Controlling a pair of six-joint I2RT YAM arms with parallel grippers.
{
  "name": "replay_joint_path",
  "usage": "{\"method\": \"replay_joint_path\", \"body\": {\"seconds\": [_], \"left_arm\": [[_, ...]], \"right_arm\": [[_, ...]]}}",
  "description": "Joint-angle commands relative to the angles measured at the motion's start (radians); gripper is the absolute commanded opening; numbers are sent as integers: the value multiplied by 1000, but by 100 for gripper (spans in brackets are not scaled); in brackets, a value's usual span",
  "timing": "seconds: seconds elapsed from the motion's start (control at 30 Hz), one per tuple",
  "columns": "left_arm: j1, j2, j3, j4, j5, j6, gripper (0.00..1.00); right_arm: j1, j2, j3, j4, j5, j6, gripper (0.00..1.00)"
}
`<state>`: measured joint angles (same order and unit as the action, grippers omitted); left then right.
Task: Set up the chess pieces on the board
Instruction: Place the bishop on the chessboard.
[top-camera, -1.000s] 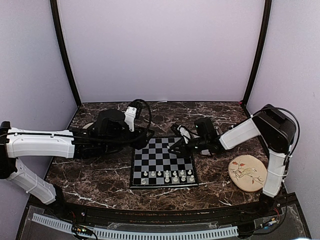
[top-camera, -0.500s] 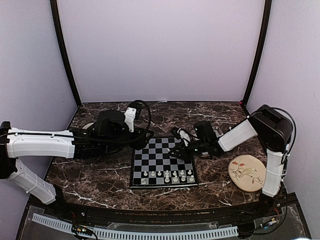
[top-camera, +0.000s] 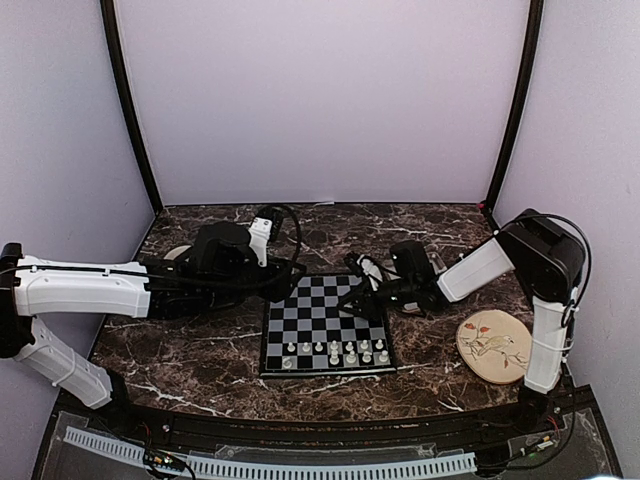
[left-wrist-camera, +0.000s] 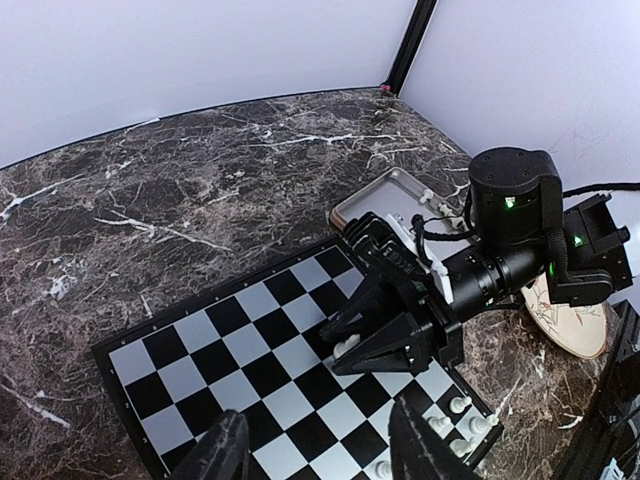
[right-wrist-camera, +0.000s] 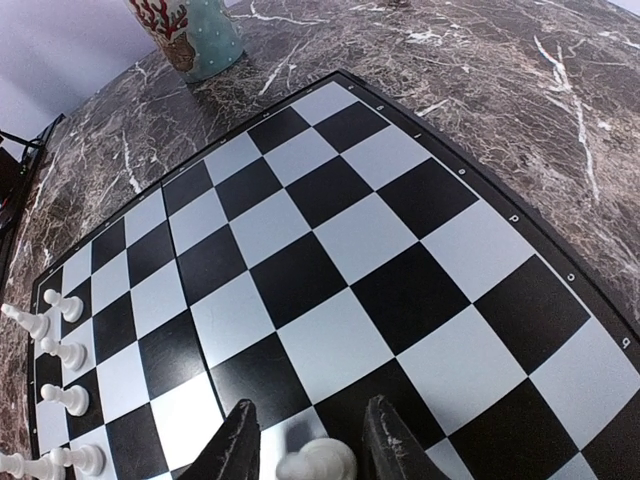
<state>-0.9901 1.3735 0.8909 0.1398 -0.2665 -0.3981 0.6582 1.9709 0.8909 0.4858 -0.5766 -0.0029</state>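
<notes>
The board (top-camera: 300, 316) lies at the table's middle, with several white chess pieces (top-camera: 335, 350) lined along its near edge. My right gripper (right-wrist-camera: 312, 405) is low over the board's right side. It is open, and one white piece (right-wrist-camera: 320, 462) rests between its fingers with a gap on each side. The left wrist view shows that same piece (left-wrist-camera: 345, 346) on a square between the black jaws. My left gripper (left-wrist-camera: 318, 415) hovers open above the board's left part with nothing between its fingers.
A round cream plate with a bird drawing (top-camera: 493, 345) lies right of the board. A grey tray (left-wrist-camera: 395, 200) sits behind the board's far right corner. A patterned cup (right-wrist-camera: 190, 35) stands past the board's far left corner.
The right gripper has come down slightly onto the board and its jaws have parted, letting go of the white piece. The left arm has stayed put.
</notes>
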Motion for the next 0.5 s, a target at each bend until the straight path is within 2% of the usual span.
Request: {"method": "replay_joint_path", "body": {"seconds": [0.0, 0.17, 0.37, 0.47], "left_arm": [[9, 6, -13, 10, 16, -6, 50], [19, 29, 23, -27, 49, 11, 51], [52, 99, 117, -146, 110, 54, 52], [73, 168, 229, -239, 173, 105, 52]], "right_arm": [[-12, 9, -10, -54, -3, -3, 36], [-40, -85, 5, -112, -56, 7, 38], [-100, -260, 81, -329, -134, -19, 41], [-147, -361, 99, -447, -172, -39, 41]]}}
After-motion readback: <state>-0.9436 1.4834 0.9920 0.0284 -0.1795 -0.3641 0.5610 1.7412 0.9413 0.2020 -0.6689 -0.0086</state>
